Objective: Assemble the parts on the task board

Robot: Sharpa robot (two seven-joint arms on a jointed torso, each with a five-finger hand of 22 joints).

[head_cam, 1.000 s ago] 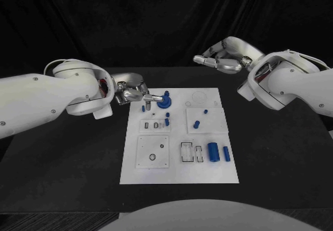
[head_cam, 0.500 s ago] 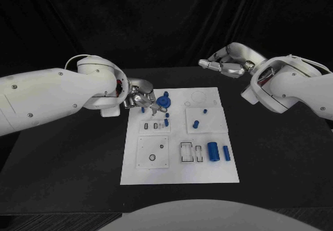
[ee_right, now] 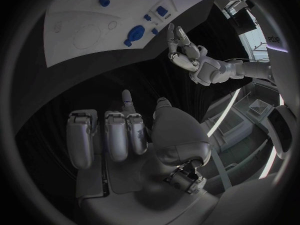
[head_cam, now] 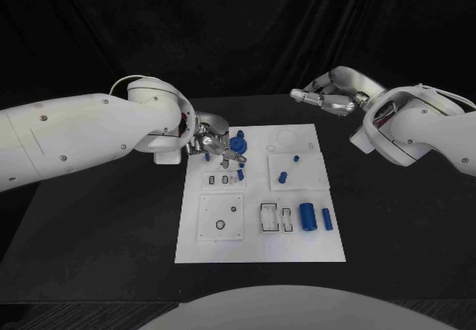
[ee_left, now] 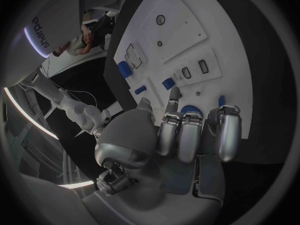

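Observation:
The white task board (head_cam: 260,249) lies in the middle of the black table, also seen in the left wrist view (ee_left: 220,45). A round blue part (head_cam: 240,144) sits at its far left end, with small blue pegs (head_cam: 240,174) just below it. My left hand (head_cam: 213,141) hovers at the board's far left edge, right beside the round part (ee_left: 190,108), fingers apart and holding nothing. The right wrist view shows that left hand (ee_right: 187,57) spread next to the round part (ee_right: 134,35). My right hand (head_cam: 327,100) hangs behind the board's far right corner, fingers loose and empty (ee_right: 125,130).
Two blue cylinders (head_cam: 314,217) lie side by side at the board's near right. Two more blue pegs (head_cam: 282,178) stand on a raised white square in the right middle. A raised plate with small holes (head_cam: 219,216) is at the near left. Black table surrounds the board.
My left arm has swung in towards the board, moving the fingertips off the round blue part towards the small pegs just below it. My right hand has drifted slightly to the right and lower.

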